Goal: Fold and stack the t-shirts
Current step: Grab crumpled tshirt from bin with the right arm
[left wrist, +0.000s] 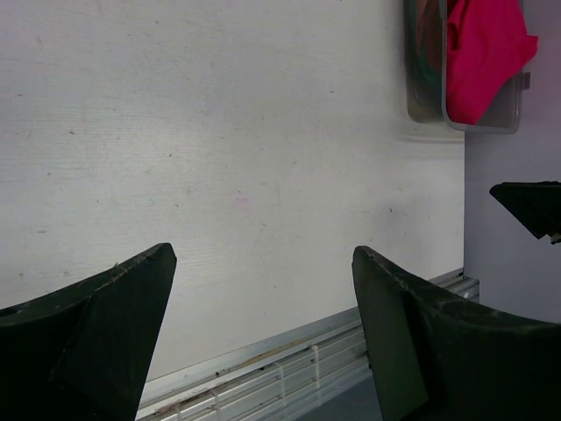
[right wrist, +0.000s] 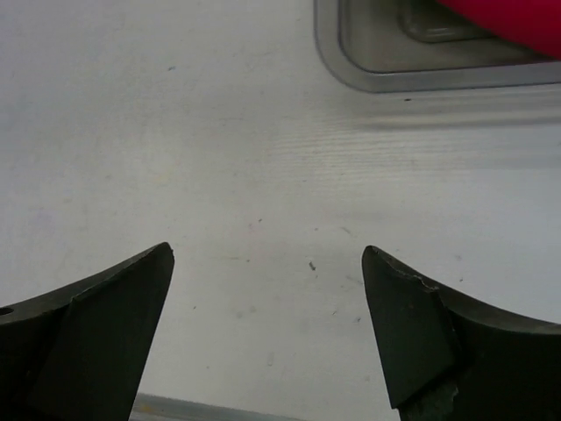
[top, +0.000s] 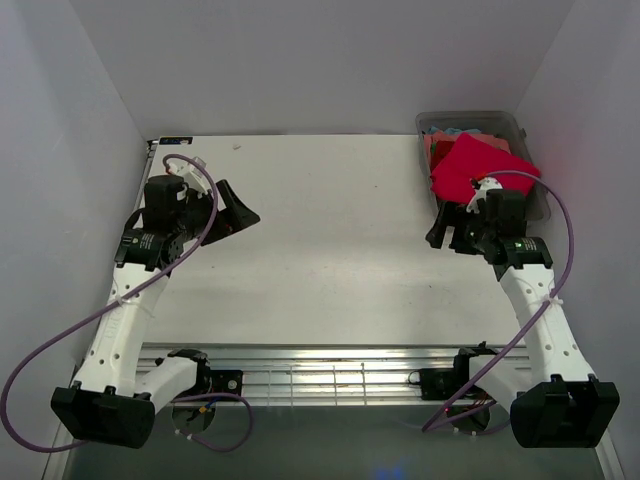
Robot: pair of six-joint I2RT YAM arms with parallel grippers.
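Note:
A red t-shirt [top: 472, 168] lies crumpled on top of other clothes in a clear plastic bin [top: 528, 150] at the table's far right. It also shows in the left wrist view [left wrist: 480, 53] and as a red edge in the right wrist view [right wrist: 517, 13]. My right gripper [top: 447, 232] is open and empty, hovering over bare table just in front of the bin [right wrist: 412, 74]. My left gripper [top: 238, 210] is open and empty over the table's left side, pointing right.
The white table [top: 330, 230] is enclosed by white walls at the back and sides. A ribbed metal rail [top: 320, 375] runs along the near edge between the arm bases. Other coloured clothes [top: 445, 135] sit in the bin under the red shirt.

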